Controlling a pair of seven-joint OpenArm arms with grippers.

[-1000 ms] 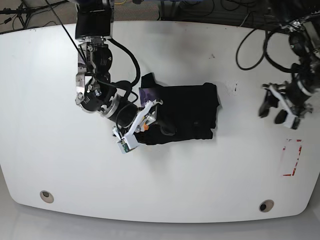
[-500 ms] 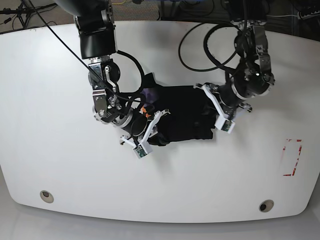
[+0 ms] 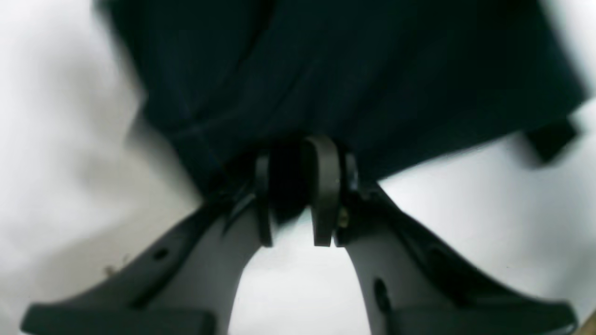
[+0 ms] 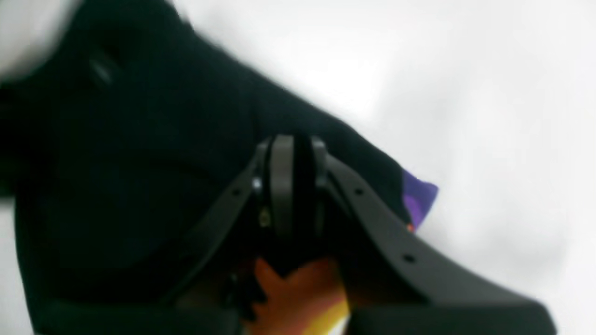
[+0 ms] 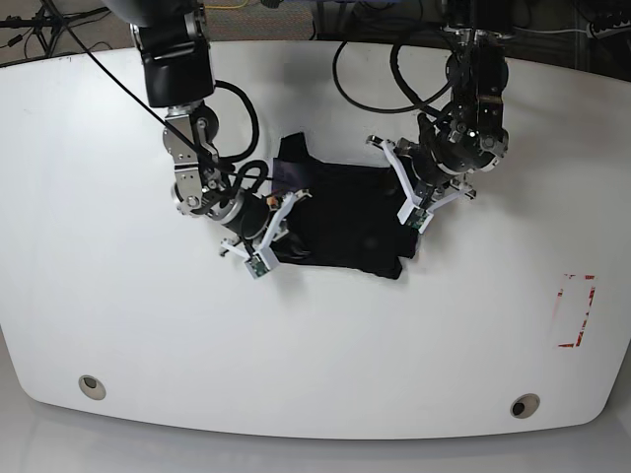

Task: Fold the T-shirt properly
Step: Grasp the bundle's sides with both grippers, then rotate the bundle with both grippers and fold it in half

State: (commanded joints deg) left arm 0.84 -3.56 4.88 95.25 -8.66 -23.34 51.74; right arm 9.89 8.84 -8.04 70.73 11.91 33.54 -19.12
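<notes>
Both grippers — left gripper (image 3: 298, 186), right gripper (image 4: 293, 186) — clenched on opposite T-shirt (image 5: 345, 222) edges, open table (image 5: 444, 345) around.

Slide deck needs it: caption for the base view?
Both grippers, left and right, pinch opposite ends of the bunched black cloth T-shirt on a white table.

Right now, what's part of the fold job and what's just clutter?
Job: T-shirt; left gripper and right gripper, both clamped on it.
Clutter: table; red mark; cables behind the table.
</notes>
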